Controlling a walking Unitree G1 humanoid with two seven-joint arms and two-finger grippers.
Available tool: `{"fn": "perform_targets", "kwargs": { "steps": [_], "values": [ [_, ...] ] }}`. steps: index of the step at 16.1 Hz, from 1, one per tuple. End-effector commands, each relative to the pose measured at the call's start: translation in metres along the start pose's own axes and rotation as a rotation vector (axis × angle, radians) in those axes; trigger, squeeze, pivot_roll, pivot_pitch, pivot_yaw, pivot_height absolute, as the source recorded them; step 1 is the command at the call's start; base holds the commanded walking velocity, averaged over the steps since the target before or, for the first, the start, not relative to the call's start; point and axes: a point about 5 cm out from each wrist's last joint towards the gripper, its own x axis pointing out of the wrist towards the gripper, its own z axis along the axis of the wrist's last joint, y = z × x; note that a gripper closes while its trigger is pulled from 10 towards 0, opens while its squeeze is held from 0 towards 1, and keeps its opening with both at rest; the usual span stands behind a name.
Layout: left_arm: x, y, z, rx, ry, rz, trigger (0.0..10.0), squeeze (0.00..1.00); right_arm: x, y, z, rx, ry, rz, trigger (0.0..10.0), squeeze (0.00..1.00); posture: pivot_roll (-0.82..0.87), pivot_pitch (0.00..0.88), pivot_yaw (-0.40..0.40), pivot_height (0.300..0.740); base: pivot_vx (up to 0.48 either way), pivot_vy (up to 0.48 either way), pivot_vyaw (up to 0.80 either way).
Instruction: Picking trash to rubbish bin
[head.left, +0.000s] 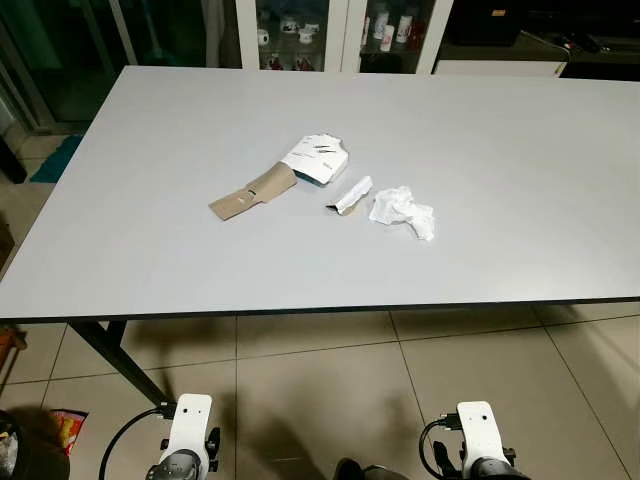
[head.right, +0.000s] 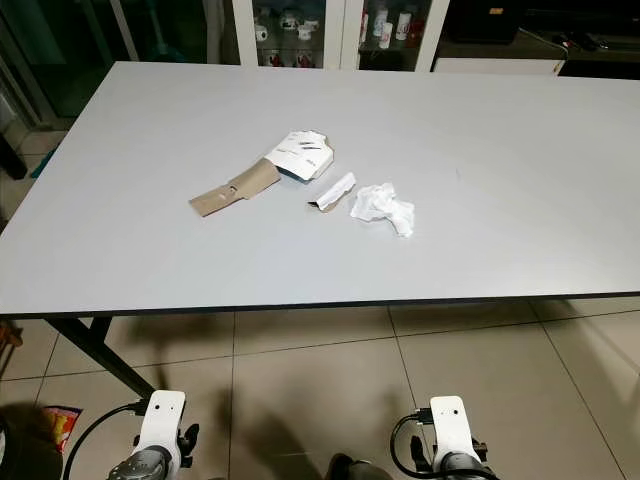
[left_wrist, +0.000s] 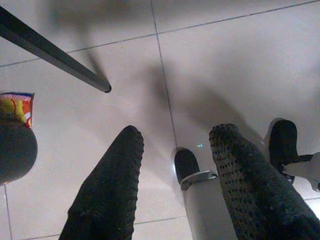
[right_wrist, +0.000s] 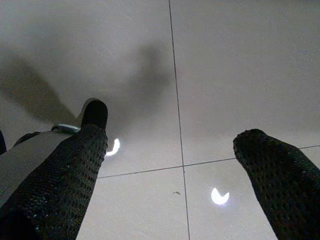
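While arms are hanging low by floor, I'm eyeing trash mid-table (head.left: 120, 180): crumpled tissue (head.left: 402, 211), small torn wrapper (head.left: 350, 194) just beside it, white printed packet (head.left: 318, 157) overlapping brown cardboard strip (head.left: 250, 194). Judging all light; tissue soft, pinch at bulk; cardboard stiffer, flat, probably needing edge grab. Left gripper (left_wrist: 175, 165) is hanging spread wide, holding nothing, pointing at tiled floor (left_wrist: 225, 60) near table leg (left_wrist: 55, 55). Right gripper (right_wrist: 170, 165) is gaping too, empty, touching nothing.
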Motion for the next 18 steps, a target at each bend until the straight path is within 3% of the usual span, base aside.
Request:
{"fn": "perform_targets", "kwargs": {
  "steps": [1, 8, 18],
  "values": [
    [-0.0018, -0.0010, -0.0082, 0.001, 0.023, -0.007, 10.0, 0.00, -0.0008, 0.0002, -0.0053, 0.003, 0.014, 0.003, 10.0, 0.00, -0.01, 0.073, -0.063, 0.740, 0.000, 0.000, 0.00],
    [-0.0027, -0.0051, -0.0123, -0.007, 0.032, -0.012, 10.0, 0.00, -0.0010, 0.0010, -0.0071, -0.003, 0.021, 0.006, 10.0, 0.00, -0.01, 0.079, -0.067, 0.740, -0.267, 0.000, 0.00],
    [-0.0033, -0.0038, -0.0144, -0.021, 0.036, 0.001, 10.0, 0.00, -0.0005, 0.0047, -0.0036, -0.002, 0.006, 0.017, 10.0, 0.00, -0.02, 0.100, -0.073, 0.740, 0.000, 0.000, 0.00]
  ]
}}
